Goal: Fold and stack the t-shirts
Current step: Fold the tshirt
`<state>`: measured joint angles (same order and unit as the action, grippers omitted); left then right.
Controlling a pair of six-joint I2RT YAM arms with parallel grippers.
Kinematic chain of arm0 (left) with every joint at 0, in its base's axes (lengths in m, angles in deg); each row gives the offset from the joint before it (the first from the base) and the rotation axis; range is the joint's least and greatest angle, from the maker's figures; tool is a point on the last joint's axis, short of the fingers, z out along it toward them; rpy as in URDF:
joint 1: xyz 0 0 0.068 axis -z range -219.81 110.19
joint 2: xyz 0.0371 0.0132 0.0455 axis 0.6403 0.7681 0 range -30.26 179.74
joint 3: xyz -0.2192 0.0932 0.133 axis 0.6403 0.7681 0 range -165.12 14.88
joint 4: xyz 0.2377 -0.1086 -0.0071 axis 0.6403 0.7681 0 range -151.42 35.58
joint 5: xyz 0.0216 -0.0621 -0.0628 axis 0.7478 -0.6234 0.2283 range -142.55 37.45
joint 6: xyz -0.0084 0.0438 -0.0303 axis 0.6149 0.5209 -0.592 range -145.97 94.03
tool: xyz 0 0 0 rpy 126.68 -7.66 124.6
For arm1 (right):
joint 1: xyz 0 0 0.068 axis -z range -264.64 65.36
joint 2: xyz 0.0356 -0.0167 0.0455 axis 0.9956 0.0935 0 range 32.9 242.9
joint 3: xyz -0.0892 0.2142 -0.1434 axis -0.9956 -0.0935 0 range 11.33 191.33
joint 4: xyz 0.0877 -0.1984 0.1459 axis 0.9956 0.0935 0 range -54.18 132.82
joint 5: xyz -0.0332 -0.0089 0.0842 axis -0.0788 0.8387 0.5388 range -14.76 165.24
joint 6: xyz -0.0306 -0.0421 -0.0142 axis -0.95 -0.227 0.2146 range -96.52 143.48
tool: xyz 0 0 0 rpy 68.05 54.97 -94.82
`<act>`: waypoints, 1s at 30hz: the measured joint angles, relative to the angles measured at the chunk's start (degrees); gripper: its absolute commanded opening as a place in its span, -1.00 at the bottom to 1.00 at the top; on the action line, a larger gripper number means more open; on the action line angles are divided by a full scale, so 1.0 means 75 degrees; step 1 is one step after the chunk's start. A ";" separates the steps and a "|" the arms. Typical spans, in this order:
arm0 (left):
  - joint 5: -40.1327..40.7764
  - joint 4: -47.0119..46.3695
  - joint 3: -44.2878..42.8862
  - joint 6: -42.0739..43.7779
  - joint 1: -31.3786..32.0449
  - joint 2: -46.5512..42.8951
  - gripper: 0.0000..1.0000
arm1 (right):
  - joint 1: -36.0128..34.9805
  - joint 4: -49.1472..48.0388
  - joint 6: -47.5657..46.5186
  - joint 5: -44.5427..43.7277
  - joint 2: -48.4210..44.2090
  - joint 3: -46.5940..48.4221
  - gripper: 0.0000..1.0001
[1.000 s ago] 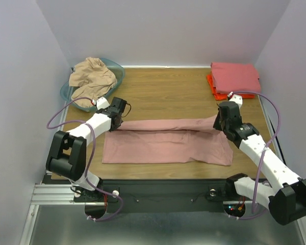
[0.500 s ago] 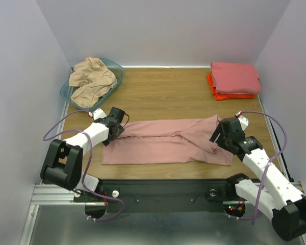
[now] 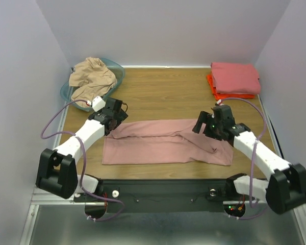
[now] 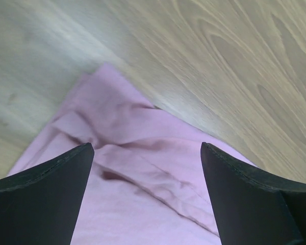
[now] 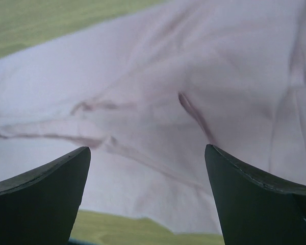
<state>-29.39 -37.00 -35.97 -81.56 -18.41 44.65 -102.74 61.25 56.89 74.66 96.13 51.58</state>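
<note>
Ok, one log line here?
pink t-shirt: folded lengthwise | left gripper: open over its left end | right gripper: open over its right end | coral t-shirt: folded atop orange t-shirt | tan t-shirt: in basket

Open tabletop (image 3: 166, 94) between basket (image 3: 118, 70) and folded shirt stack (image 3: 234, 79).

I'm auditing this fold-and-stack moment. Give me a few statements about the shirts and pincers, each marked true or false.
1. The left pincer is open above the dusty pink cotton t-shirt. True.
2. The right pincer is clamped on that t-shirt. False: it is open, holding nothing.
3. The crumpled tan-beige t-shirt lies in the translucent teal plastic basket. True.
4. The folded bright orange t-shirt lies on top of the folded coral pink t-shirt. False: the coral pink one is on top.
</note>
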 measured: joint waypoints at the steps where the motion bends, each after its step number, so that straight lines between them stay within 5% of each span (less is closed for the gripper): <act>1: -0.0160 -0.0169 -0.0012 0.0102 0.0006 0.0131 0.97 | 0.0000 -0.0189 -0.0140 0.0076 0.0431 0.0221 1.00; 13: -0.0997 -0.1268 0.0117 0.0880 0.0079 0.2063 0.97 | 0.0000 -0.1562 -0.0659 0.0950 0.2876 0.0924 1.00; 30: -0.0828 -0.1862 0.0420 0.0857 -0.0035 0.1955 0.97 | -0.0265 -0.2366 -0.0662 0.4701 0.0565 -0.1635 1.00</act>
<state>-35.60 -50.97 -32.82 -75.14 -18.67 59.32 -104.73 43.51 51.93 109.92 100.37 39.32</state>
